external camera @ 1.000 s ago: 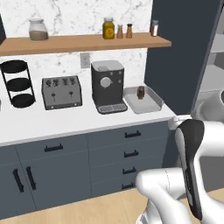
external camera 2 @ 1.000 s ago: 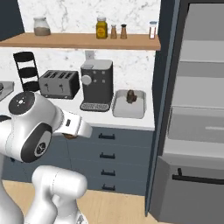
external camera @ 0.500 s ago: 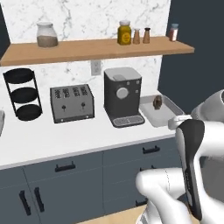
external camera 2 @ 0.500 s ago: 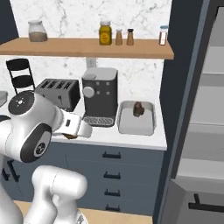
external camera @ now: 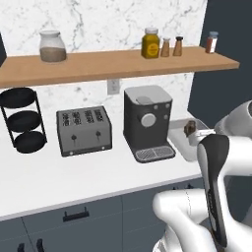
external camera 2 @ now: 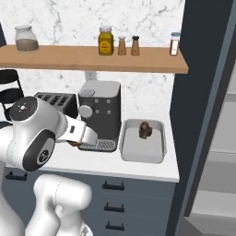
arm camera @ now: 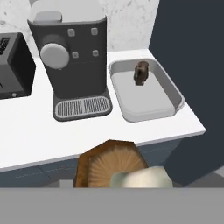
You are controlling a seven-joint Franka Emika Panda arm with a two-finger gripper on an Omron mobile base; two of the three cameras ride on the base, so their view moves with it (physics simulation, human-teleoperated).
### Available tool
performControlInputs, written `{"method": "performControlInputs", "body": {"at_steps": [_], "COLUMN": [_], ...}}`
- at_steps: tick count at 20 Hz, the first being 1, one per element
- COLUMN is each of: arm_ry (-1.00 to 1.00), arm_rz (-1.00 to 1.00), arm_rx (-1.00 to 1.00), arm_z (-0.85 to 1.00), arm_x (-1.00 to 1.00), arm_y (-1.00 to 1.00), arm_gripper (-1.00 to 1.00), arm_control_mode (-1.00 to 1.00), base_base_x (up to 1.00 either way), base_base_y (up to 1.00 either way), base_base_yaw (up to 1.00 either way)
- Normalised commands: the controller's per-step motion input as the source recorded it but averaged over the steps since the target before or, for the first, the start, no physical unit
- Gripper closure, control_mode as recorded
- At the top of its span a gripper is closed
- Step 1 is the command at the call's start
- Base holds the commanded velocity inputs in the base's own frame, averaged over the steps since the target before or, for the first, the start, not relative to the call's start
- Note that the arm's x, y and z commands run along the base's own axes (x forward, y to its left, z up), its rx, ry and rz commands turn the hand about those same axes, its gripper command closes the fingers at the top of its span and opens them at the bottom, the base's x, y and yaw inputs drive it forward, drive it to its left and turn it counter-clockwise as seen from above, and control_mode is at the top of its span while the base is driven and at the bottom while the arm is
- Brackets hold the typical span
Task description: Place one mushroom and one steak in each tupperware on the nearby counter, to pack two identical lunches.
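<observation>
Sitting in tool: mushroom (arm camera: 116, 168)

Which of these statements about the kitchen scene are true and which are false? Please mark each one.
1. The tupperware stands on the counter to the right of the coffee machine. True.
2. The tupperware is empty. False: one small brown item lies in it, near its back end.
3. The claw carries a brown mushroom, seen in the hand view. True.
4. The toaster stands between the coffee machine and the tupperware. False: it stands left of the coffee machine, on the far side from the tupperware.
5. The wooden shelf holds jars and small shakers. True.
</observation>
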Motion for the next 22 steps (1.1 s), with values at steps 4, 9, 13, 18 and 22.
{"method": "performControlInputs", "body": {"at_steps": [4, 9, 13, 18, 22], "arm_ry": [0.0, 0.0, 0.0, 0.0, 0.0], "arm_rz": [0.0, 0.0, 0.0, 0.0, 0.0], "arm_rx": [0.0, 0.0, 0.0, 0.0, 0.0], "arm_z": [0.0, 0.0, 0.0, -0.02, -0.12], "arm_x": [0.0, 0.0, 0.0, 0.04, 0.32], "arm_y": [0.0, 0.0, 0.0, -0.04, -0.4], "arm_gripper": [1.0, 1.0, 1.0, 1.0, 1.0], "arm_control_mode": [1.0, 1.0, 1.0, -1.0, -1.0], "base_base_x": [0.4, 0.48, 0.43, 0.21, 0.0], "base_base_y": [-0.04, 0.0, 0.0, -0.02, 0.0], "base_base_yaw": [0.0, 0.0, 0.0, 0.0, 0.0]}}
